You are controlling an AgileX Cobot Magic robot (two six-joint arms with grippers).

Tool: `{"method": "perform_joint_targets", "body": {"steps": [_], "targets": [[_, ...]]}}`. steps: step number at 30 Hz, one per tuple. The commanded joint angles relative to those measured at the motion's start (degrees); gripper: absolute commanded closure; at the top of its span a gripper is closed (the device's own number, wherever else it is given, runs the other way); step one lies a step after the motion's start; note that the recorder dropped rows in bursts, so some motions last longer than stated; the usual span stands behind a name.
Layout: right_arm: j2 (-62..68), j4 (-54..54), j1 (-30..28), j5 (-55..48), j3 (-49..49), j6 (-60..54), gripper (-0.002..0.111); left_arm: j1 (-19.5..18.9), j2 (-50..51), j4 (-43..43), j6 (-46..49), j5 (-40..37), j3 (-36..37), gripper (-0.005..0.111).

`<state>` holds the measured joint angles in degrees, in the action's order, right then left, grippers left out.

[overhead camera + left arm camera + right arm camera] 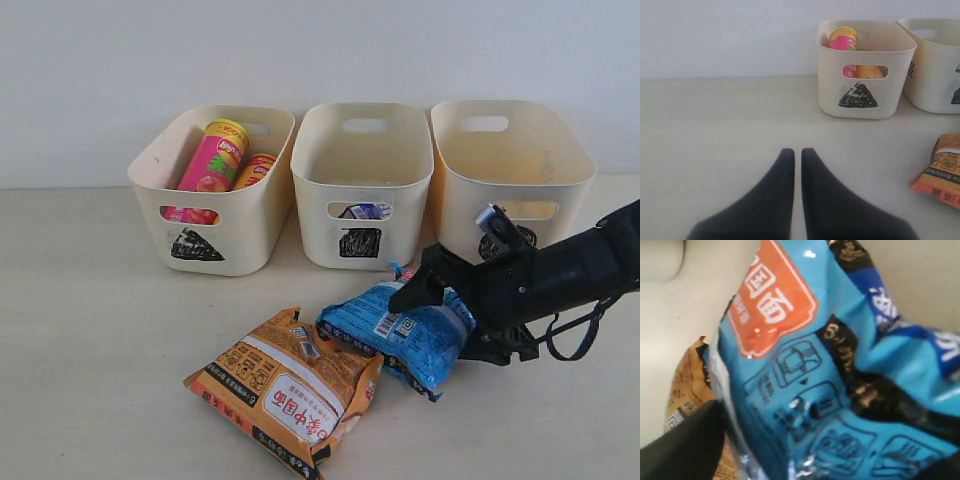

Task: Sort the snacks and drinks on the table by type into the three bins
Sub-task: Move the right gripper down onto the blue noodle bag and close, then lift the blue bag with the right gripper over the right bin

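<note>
The blue bag point(400, 330) lies on the table point(90, 330) with one end overlapping the orange bag point(285, 390). My right gripper point(440, 325) is closing on it from the right, jaws wide around its crumpled middle point(805, 365); one finger point(680, 450) presses its edge. The left gripper point(797, 152) is shut and empty above bare table, outside the exterior view. The pink tube point(212, 160) and yellow tube point(255, 170) stand in the triangle bin point(150, 165). A blue-and-white carton point(365, 211) shows through the square bin's point(400, 230) cut-out. The purple carton is hidden.
The circle bin point(560, 190) stands at the back right, just behind my right arm, its inside hidden. The three bins form a row against the white wall. In the left wrist view the triangle bin point(830, 95) and the orange bag's corner point(942, 172) lie off to one side.
</note>
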<state>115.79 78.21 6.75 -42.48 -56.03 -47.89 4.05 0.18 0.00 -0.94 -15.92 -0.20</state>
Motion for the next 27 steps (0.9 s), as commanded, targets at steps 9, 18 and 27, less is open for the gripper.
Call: {"method": "perform_joint_targets", "body": {"steps": [9,18,27], "targets": [[0.4,-3.8,0.2,1.6,0.6,-6.1,0.108,-0.2,-0.2,0.5,-0.6,0.5,0.2,0.103],[-10.0,-5.3,-3.2,-4.9,0.6,-7.1,0.108,-0.2,-0.2,0.5,-0.6,0.5,0.2,0.103],[-19.1,-6.6,-4.5,-10.7,0.6,-6.1,0.108,-0.2,-0.2,0.5,-0.6,0.5,0.2,0.103]]}}
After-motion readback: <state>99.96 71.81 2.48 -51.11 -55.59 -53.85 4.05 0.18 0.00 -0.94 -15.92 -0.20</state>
